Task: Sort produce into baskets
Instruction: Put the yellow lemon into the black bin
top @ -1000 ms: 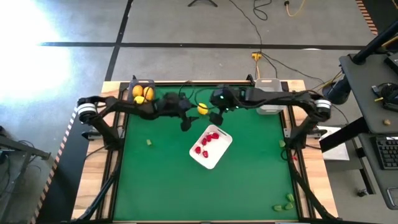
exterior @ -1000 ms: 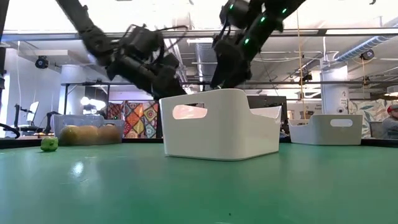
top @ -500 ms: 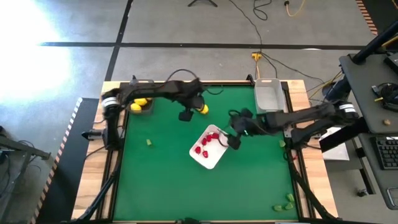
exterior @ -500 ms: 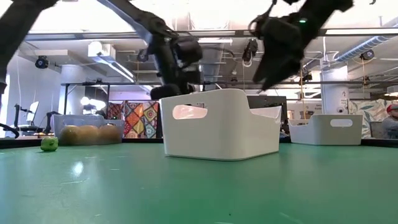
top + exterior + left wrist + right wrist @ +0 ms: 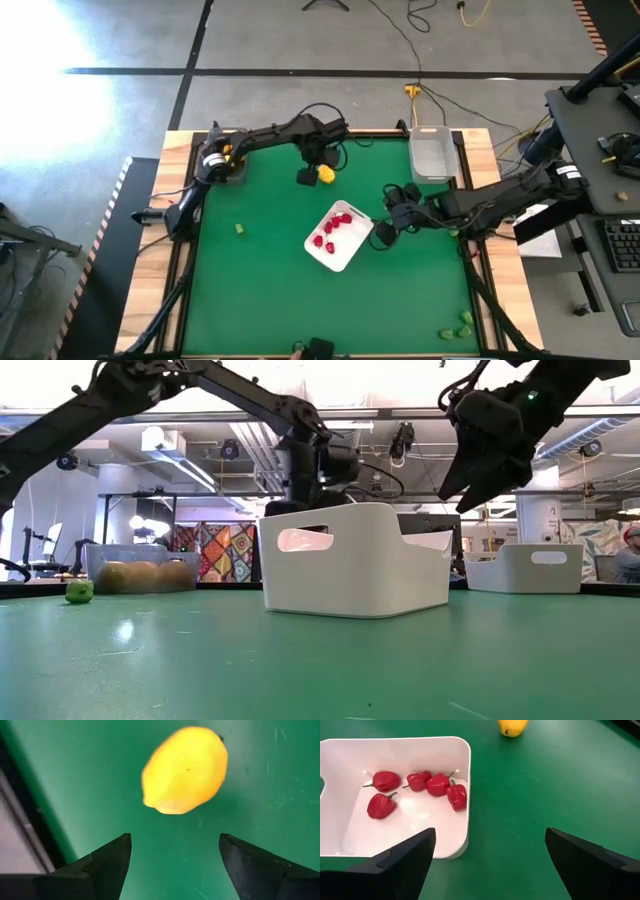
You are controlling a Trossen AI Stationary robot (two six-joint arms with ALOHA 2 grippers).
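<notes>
A yellow lemon (image 5: pixel 325 175) lies on the green mat near the far edge and fills the left wrist view (image 5: pixel 185 770). My left gripper (image 5: pixel 308 177) is open right beside it, with its fingers (image 5: pixel 112 865) apart and short of it. My right gripper (image 5: pixel 380 232) is open and empty, hovering at the right corner of the white tray (image 5: pixel 352 252). The tray holds several small red pieces (image 5: pixel 427 782). A dark bin (image 5: pixel 228 165) at the far left holds yellow and orange fruit. A white bin (image 5: pixel 432 155) stands at the far right.
Small green pieces lie on the mat at the left (image 5: pixel 240 229), by the right edge (image 5: pixel 455 232) and at the near right corner (image 5: pixel 465 320). In the low view the tray (image 5: pixel 355 560) stands mid-table. Open mat lies along the near side.
My right gripper has drawn back from beside the lemon toward the table's near right and now hangs at the tray's right corner. My left gripper has shifted a little toward the far edge and right, closer to the lemon. The lemon and the tray have stayed put.
</notes>
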